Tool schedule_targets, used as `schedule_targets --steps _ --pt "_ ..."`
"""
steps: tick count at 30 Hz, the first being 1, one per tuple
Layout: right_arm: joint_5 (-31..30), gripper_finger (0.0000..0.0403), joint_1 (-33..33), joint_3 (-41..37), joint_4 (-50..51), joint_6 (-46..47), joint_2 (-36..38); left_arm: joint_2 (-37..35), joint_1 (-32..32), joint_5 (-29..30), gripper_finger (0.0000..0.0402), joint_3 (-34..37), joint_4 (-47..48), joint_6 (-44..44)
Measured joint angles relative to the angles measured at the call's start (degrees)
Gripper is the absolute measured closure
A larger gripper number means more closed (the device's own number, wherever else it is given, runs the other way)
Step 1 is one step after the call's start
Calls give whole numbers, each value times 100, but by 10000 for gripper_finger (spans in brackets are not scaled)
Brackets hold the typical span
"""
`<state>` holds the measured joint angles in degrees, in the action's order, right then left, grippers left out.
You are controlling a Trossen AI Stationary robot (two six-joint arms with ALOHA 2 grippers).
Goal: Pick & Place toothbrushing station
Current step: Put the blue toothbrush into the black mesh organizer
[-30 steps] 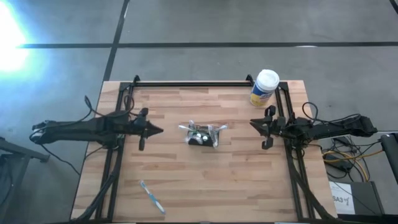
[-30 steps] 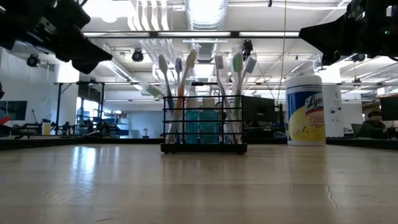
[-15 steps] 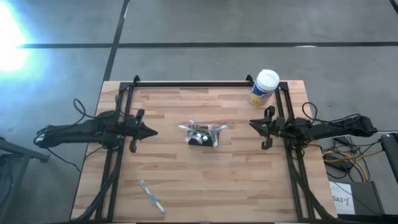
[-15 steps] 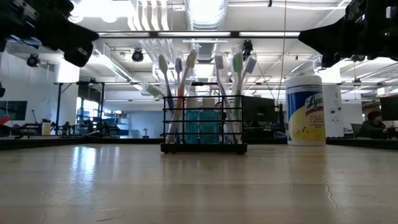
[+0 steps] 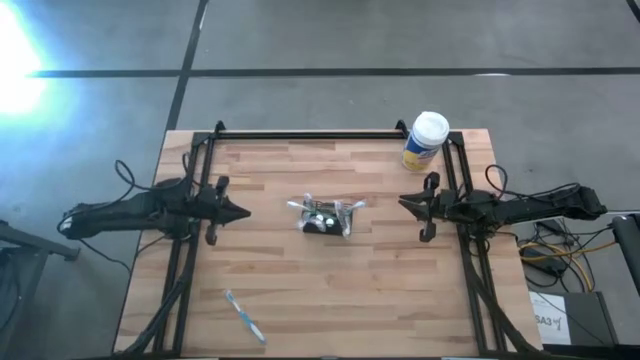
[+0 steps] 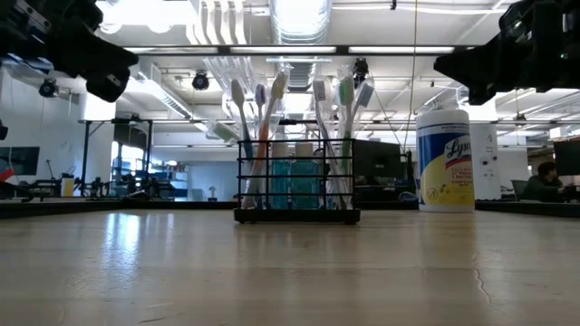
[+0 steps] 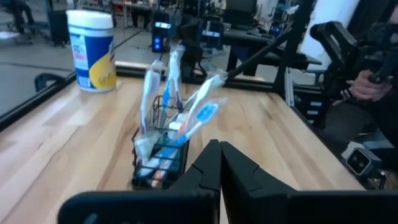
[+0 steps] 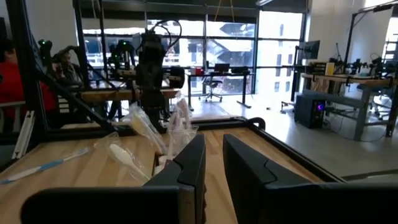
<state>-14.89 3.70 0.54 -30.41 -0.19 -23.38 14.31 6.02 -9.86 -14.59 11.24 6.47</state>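
The toothbrushing station (image 5: 325, 218) is a small black mesh holder standing upright on its base at the middle of the wooden table, with several toothbrushes (image 6: 272, 127) sticking up out of it. It also shows in the low view (image 6: 297, 186) and the left wrist view (image 7: 158, 165). My left gripper (image 5: 245, 212) hovers above the table to the holder's left, shut and empty, its fingertips meeting in its wrist view (image 7: 219, 149). My right gripper (image 5: 402, 203) hovers to the holder's right, pointing at it, with a narrow gap between its fingers (image 8: 214, 149) and nothing in it.
A round white-lidded canister with a yellow label (image 5: 427, 140) stands at the table's far right corner (image 6: 445, 160). A loose toothbrush (image 5: 245, 316) lies flat near the table's near left edge. Black frame rails (image 5: 310, 135) run along the far, left and right sides.
My left gripper has drawn back toward the table's left edge, away from the holder, staying shut. The holder and its toothbrushes have kept still.
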Motion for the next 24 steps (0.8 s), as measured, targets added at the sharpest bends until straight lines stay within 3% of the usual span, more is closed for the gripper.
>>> schedule_targets --steps 9,24 --pt "11 349 0 0 2 -185 0 -123 0 139 396 394 -388 292" --pt "8 349 1 0 11 -409 -2 -1325 0 201 399 833 -369 442"
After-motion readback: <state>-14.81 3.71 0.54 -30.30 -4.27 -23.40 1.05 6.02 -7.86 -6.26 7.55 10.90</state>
